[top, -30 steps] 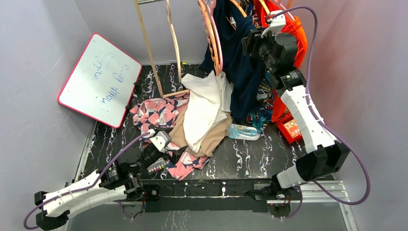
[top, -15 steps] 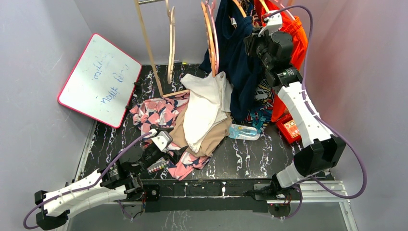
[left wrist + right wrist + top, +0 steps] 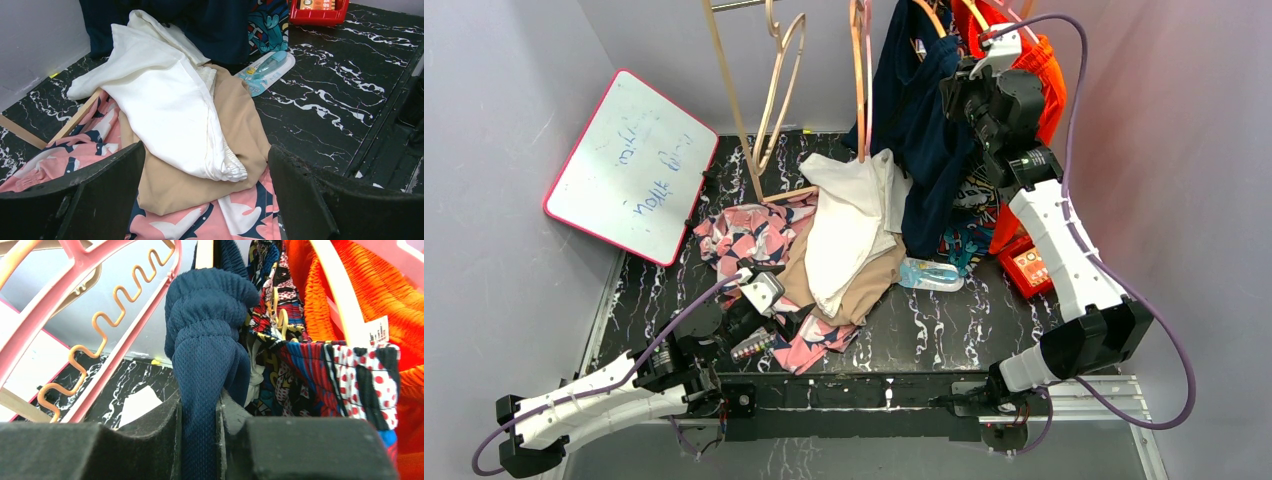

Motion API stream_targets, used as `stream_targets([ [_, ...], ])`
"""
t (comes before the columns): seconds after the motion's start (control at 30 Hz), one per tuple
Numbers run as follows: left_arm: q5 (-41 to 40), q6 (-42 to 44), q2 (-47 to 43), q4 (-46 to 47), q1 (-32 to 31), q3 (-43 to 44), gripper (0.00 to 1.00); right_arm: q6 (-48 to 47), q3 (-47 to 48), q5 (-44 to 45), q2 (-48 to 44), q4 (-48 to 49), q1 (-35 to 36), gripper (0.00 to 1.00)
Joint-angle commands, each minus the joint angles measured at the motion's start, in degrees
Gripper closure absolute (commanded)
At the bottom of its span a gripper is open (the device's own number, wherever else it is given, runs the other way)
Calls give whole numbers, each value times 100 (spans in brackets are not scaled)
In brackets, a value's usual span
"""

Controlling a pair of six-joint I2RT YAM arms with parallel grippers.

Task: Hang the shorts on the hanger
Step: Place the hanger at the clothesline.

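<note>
Navy shorts (image 3: 207,340) in pinch of R gripper (image 3: 200,412), prob. at hanger (image 3: 931,14) (L gripper (image 3: 205,165) spread).

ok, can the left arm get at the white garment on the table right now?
Probably yes: the left claw is open, facing the white garment, which lies on top of the tan garment with nothing in between.
</note>
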Motion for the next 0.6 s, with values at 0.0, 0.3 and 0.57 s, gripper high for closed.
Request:
stream_targets([
  [0.0, -11, 33, -8, 139, 13, -22, 8, 25, -236, 235, -443, 686, -29, 66],
  [0.3, -84, 4, 53, 147, 12, -27, 6, 375, -354, 12, -1018, 376, -31, 37],
  [0.57, -467, -287, 15, 106, 11, 8, 2, 1302, -313, 287, -2036, -876, -25, 23],
])
